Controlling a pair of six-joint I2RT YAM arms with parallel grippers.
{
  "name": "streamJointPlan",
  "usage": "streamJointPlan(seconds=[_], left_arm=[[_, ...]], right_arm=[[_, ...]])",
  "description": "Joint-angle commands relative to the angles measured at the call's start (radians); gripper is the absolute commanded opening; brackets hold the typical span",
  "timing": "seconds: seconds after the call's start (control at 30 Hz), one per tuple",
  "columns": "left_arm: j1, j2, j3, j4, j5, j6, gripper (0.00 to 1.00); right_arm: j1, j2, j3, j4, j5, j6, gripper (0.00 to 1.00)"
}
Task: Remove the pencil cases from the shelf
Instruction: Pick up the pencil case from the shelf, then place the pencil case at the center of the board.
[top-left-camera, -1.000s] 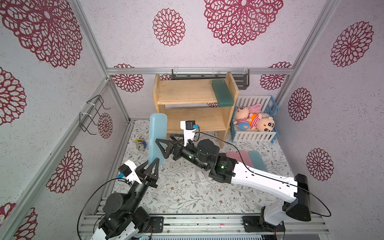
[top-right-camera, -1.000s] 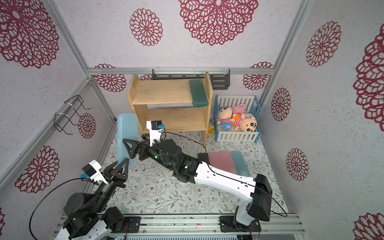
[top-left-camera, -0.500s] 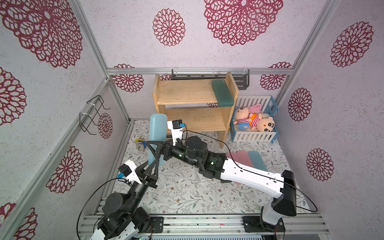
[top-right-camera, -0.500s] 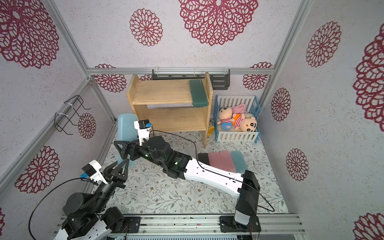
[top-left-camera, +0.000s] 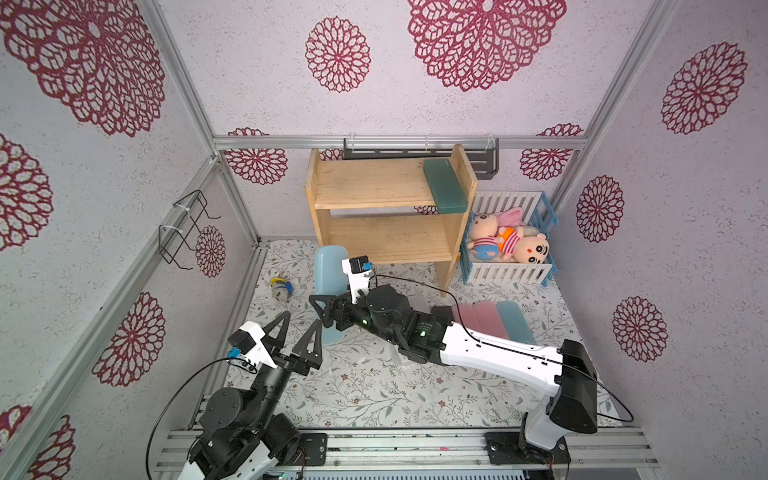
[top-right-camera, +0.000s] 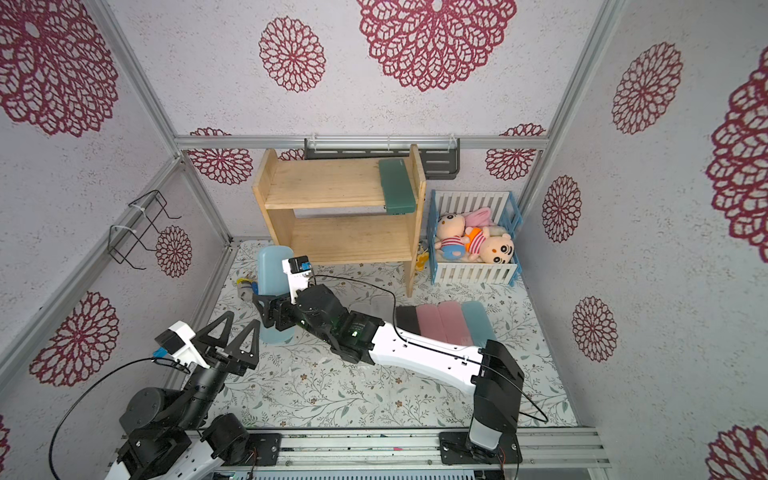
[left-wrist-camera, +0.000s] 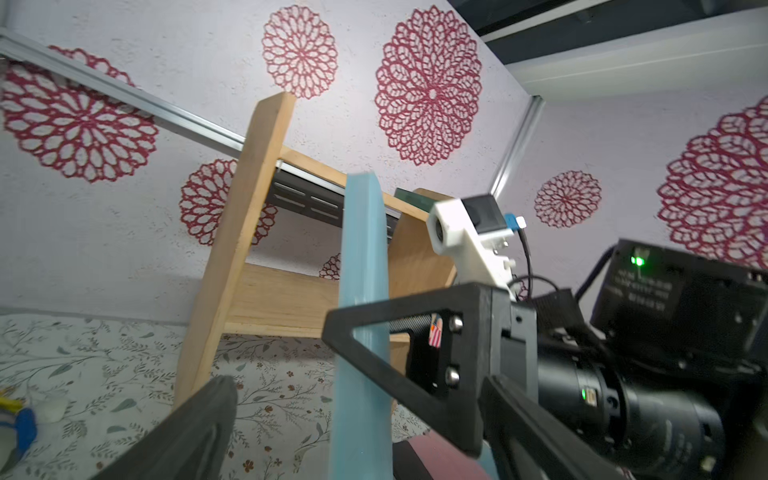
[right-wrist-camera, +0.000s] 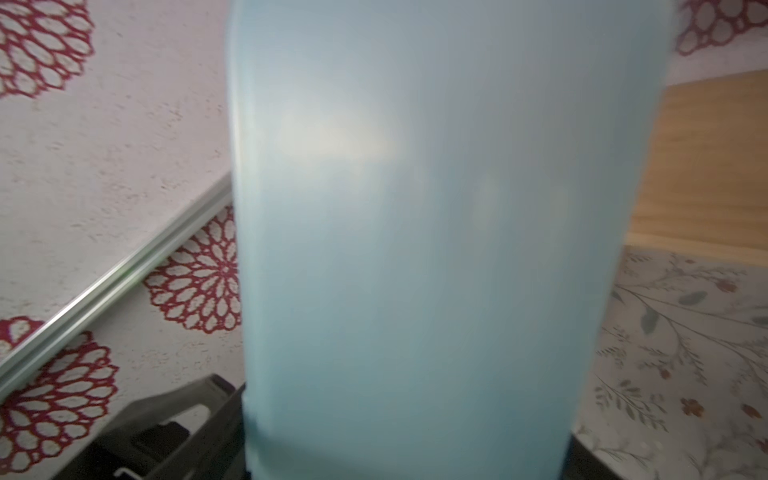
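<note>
A light blue pencil case (top-left-camera: 329, 274) (top-right-camera: 272, 270) is held upright in the air in front of the wooden shelf (top-left-camera: 374, 183) (top-right-camera: 328, 183). My right gripper (top-left-camera: 332, 316) (top-right-camera: 270, 316) is shut on its lower part, and the case fills the right wrist view (right-wrist-camera: 415, 249). My left gripper (top-left-camera: 302, 319) (top-right-camera: 242, 319) is open just beside the case; in the left wrist view the case (left-wrist-camera: 363, 291) shows edge-on between the spread fingers (left-wrist-camera: 195, 428), untouched. A dark green case (top-left-camera: 442, 187) (top-right-camera: 397, 187) lies on the top tier at its right end.
Black (top-left-camera: 441, 312), pink (top-left-camera: 476, 316) and light blue (top-left-camera: 513, 324) cases lie side by side on the floral floor at right. A white-and-blue crate (top-left-camera: 507, 272) of plush toys stands right of the shelf. A small toy (top-left-camera: 282, 287) lies at left. A wire rack (top-left-camera: 183, 232) hangs on the left wall.
My right gripper moved left to the upright blue case and shut on it. My left gripper, which was shut on the case, has opened and let go.
</note>
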Motion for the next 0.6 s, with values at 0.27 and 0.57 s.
streamJointPlan(seconds=[0.27, 0.57], left_arm=[[-0.003, -0.017, 0.061, -0.095, -0.144, -0.053, 0.97], [-0.003, 0.062, 0.098, -0.169, -0.189, -0.093, 0.97]], right_arm=[[-0.096, 0.102, -0.144, -0.018, -0.044, 0.091, 0.73], [-0.125, 0.276, -0.071, -0.077, -0.068, 0.12, 0.74]])
